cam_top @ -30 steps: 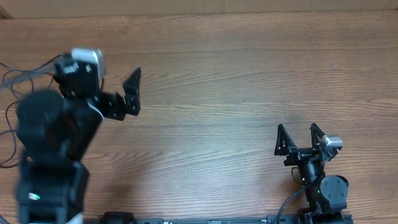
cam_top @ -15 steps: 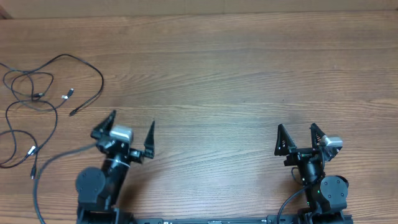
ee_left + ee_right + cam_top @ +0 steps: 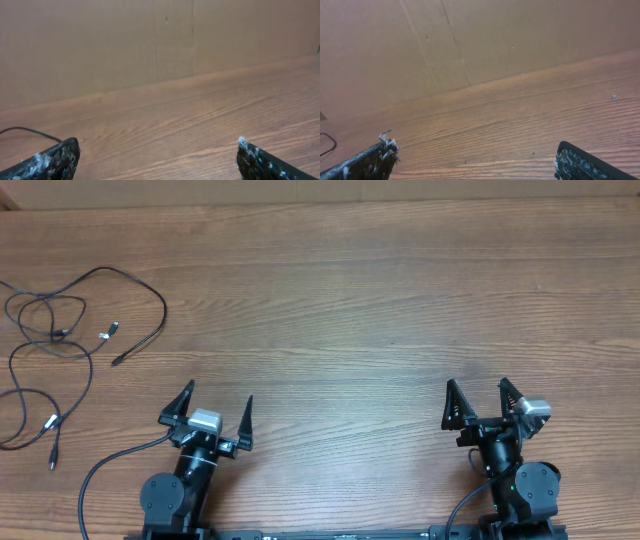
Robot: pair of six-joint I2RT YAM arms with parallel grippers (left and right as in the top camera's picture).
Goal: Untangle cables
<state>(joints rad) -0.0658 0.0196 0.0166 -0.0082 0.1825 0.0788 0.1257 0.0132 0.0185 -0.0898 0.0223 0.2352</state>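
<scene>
The cables [image 3: 60, 330] are thin black cords with small silvery plug ends, lying in loose loops at the far left of the wooden table. A short stretch of one cord shows at the left edge of the left wrist view [image 3: 30, 132]. My left gripper [image 3: 217, 398] is open and empty near the front edge, to the right of and below the cables; its jaws also show in the left wrist view [image 3: 157, 150]. My right gripper [image 3: 478, 388] is open and empty at the front right; its jaws also show in the right wrist view [image 3: 475, 152].
A brown cardboard wall [image 3: 150, 45] stands along the table's far edge. A black wire [image 3: 105, 465] runs from the left gripper's wrist. A dark loop shows at the left edge of the right wrist view [image 3: 326, 142].
My left arm has come down lower above the table, leaving the cables at the far left lying spread as they were. The right arm has not moved.
</scene>
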